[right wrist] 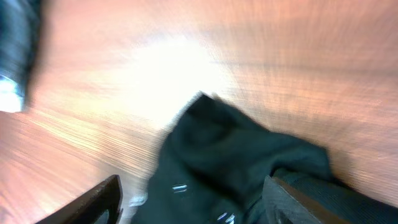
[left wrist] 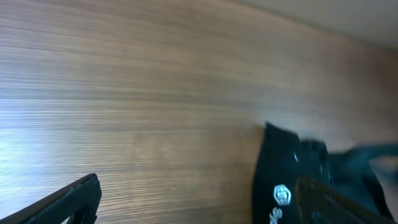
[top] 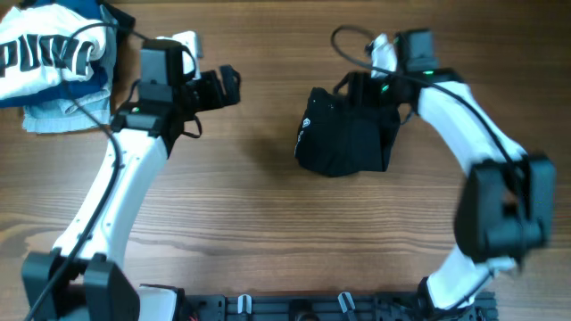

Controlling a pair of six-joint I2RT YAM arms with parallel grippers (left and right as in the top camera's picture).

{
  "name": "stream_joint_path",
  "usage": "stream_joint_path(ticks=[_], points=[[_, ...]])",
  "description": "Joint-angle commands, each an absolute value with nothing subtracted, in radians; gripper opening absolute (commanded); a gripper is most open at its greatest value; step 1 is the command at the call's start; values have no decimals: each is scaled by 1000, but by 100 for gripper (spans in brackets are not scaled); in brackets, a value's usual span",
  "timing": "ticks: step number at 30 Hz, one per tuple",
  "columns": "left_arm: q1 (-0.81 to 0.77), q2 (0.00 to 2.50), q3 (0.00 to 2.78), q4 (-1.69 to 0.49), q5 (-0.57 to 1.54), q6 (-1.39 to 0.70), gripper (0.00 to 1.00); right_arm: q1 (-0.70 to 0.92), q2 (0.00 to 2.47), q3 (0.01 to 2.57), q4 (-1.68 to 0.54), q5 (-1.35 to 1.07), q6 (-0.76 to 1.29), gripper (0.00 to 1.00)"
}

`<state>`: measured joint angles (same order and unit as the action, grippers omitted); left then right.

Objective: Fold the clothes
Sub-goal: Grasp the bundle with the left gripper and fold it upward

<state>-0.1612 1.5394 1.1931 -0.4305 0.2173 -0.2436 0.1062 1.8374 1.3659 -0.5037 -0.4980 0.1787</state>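
A black garment (top: 343, 134) with a small white logo lies bunched at the middle right of the wooden table. It also shows in the left wrist view (left wrist: 292, 174) and in the right wrist view (right wrist: 230, 162). My right gripper (top: 368, 89) is open just behind the garment's far edge, its fingers (right wrist: 193, 202) spread over the cloth, holding nothing. My left gripper (top: 227, 87) is open and empty, well to the left of the garment, its fingers (left wrist: 199, 202) wide apart over bare wood.
A pile of folded clothes, a white shirt with dark lettering (top: 49, 53) on top of a light blue piece (top: 53, 114), lies at the far left corner. A cable loops over the right arm (top: 343, 40).
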Motion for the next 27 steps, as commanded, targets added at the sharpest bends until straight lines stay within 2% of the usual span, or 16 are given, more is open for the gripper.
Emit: stream_joint_path(ticks=[1,6,12,17,21,27], points=[[-237,1624,1192,-382,383,-98,100,19,1645,1393,-540,-487,187,85],[-396,1745,1208,-271,422,-51,100,-125,1572,1393,-647,-427,183,94],[-593,1842,1349,-312,273,25,100,-217,1578,1393,-712,-423,156,95],[-721,1900,1393,-281,154,105,100,-228,1580,1393,-714,-422,153,95],[-772,1986,1394,-238,37,167,100,-228,1580,1392,-713,-422,153,95],[-765,2149,1394,-123,-91,289,100,-228,1580,1392,-723,-422,153,96]])
